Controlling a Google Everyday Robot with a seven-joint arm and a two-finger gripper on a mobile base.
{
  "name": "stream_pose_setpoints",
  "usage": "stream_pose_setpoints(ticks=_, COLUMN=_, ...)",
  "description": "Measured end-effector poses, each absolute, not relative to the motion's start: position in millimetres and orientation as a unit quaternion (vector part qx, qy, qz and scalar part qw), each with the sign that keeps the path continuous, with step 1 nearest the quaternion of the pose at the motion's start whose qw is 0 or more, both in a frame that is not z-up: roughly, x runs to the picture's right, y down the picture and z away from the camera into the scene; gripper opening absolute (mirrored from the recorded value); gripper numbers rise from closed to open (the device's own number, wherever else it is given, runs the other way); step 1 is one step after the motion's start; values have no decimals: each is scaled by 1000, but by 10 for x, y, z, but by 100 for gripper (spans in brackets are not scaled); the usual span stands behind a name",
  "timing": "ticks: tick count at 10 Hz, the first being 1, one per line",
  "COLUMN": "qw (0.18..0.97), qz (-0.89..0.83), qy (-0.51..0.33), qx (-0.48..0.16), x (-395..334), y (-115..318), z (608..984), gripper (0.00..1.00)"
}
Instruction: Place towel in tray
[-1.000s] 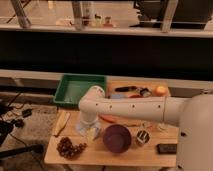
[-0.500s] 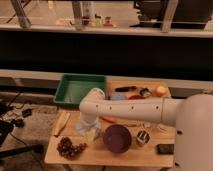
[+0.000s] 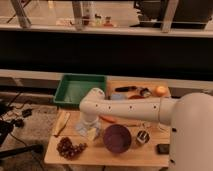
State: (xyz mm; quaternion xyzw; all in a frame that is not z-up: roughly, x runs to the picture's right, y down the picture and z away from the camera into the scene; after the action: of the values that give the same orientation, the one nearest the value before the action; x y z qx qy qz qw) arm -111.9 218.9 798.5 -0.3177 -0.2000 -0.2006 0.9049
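Arm (image 3: 125, 106) dipped lower — fingers (image 3: 91, 132) at towel (image 3: 80, 128), short of tray (image 3: 75, 90) | grip: cannot tell

- No text, label, brand or number can be read anywhere, whether on the tray (image 3: 60, 96), the table (image 3: 96, 151) or the white arm (image 3: 131, 107).
- The gripper (image 3: 89, 124) is low over the table's left half, at the pale towel (image 3: 93, 134), just in front of the tray — no readable marking on either.
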Motion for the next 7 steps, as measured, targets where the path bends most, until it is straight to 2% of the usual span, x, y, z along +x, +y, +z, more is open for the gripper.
stream_pose_setpoints(ticks=7, qw=904, qz=-196, qy=-195, qx=-326, x=-1001, y=2295, z=8151, gripper=80)
